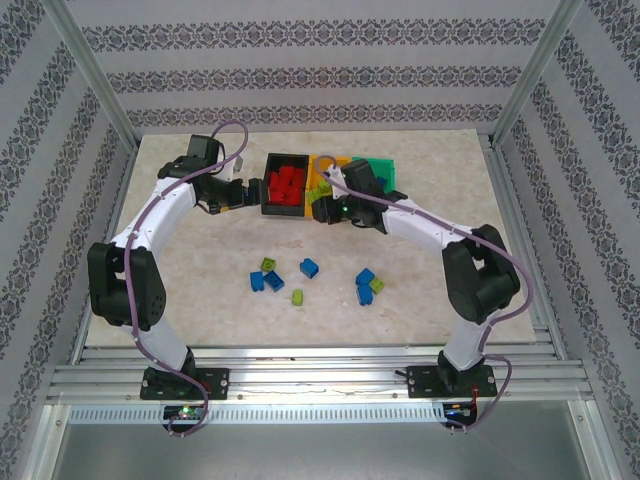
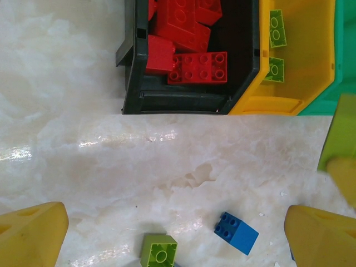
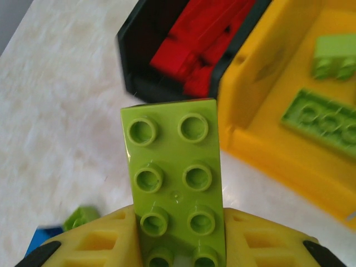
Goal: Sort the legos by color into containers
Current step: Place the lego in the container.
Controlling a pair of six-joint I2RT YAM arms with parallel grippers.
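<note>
One marbled desk [image 1: 200,270] is occupied at its far side by three joined containers [image 1: 266,200]: black bin [image 2: 167,103], filled with red legos [image 2: 197,68]; orange bin [image 2: 267,105], two lime legos [image 2: 277,28] laid inside; green bin [image 1: 390,165]. Left fingers [image 2: 30,233] are spread wide. Right fingers [image 3: 100,242] are pinched on a lime brick [image 3: 175,167], held near the orange bin. Blue legos [image 1: 309,267] and loose lime pieces [image 1: 297,297] are scattered mid-desk.

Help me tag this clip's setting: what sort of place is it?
Likely a robot test booth, not a home: patterned walls on a metal frame enclose a marble-look table.
</note>
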